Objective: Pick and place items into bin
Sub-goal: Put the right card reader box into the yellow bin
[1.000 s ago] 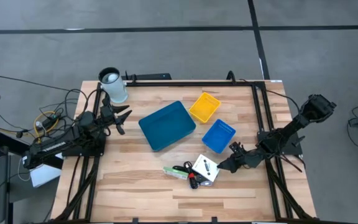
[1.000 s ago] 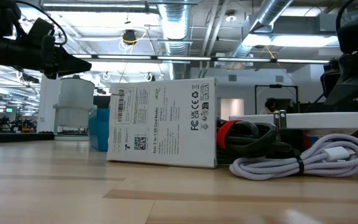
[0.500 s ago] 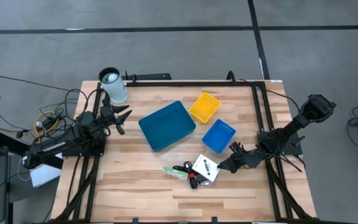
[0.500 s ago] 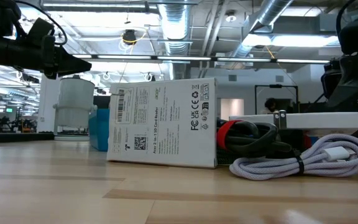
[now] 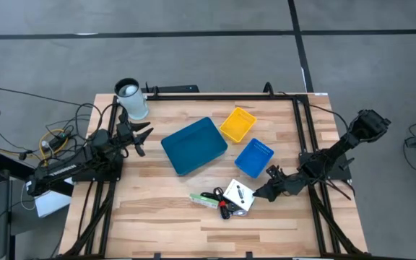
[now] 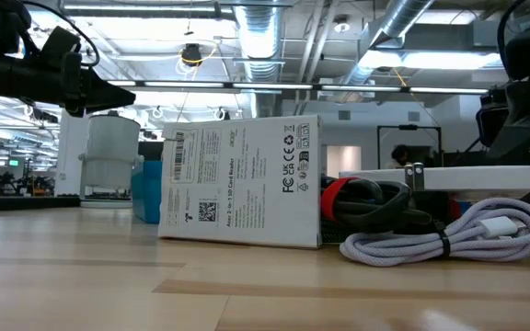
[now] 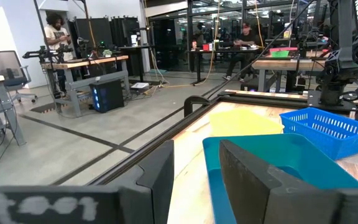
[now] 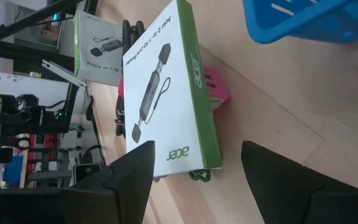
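The items lie in a small heap on the table's near middle: a white square packet (image 5: 238,195) with a green side (image 8: 166,93), a green stick (image 5: 203,201), black cable pieces (image 5: 213,195) and a pink-red piece (image 8: 218,87). In the low view a white box (image 6: 242,184) stands on edge, leaning on the black cable (image 6: 366,207). My right gripper (image 5: 256,195) (image 8: 194,180) is open, low over the table just right of the heap, pointing at the packet without touching it. My left gripper (image 5: 141,137) (image 7: 197,174) is open, raised at the far left, facing the teal tray.
A large teal tray (image 5: 193,146), a yellow bin (image 5: 237,124) and a blue mesh bin (image 5: 254,157) sit mid-table, beyond the heap. A white cylinder (image 5: 131,99) stands at the far left corner. A coiled white cable (image 6: 449,234) lies near the heap. People show in the room beyond.
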`<state>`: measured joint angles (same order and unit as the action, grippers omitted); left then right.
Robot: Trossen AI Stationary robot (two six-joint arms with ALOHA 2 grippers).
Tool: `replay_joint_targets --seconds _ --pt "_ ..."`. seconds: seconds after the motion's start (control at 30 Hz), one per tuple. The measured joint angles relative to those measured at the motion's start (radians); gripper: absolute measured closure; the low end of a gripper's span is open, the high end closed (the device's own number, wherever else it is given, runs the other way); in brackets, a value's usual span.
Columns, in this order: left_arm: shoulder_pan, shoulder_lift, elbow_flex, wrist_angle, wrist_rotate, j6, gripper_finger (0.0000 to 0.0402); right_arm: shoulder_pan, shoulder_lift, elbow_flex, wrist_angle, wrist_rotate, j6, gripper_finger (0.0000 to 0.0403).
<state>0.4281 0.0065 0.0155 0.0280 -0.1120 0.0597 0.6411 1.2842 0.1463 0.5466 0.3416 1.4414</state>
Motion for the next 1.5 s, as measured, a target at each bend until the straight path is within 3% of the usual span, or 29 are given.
replay_joint_targets --seconds 0.57,1.0,1.5 --pt "0.0 0.0 0.0 0.0 0.0 0.0 0.0282 0.0 0.002 0.0 0.009 0.0 0.004 0.0168" --pt "0.0 0.0 0.0 0.0 0.0 0.0 0.0282 0.007 0.127 0.002 0.156 -0.002 0.018 0.0168" --pt "0.0 0.0 0.0 0.0 0.0 0.0 0.0282 0.007 0.143 0.002 0.183 -0.012 0.018 0.0168"
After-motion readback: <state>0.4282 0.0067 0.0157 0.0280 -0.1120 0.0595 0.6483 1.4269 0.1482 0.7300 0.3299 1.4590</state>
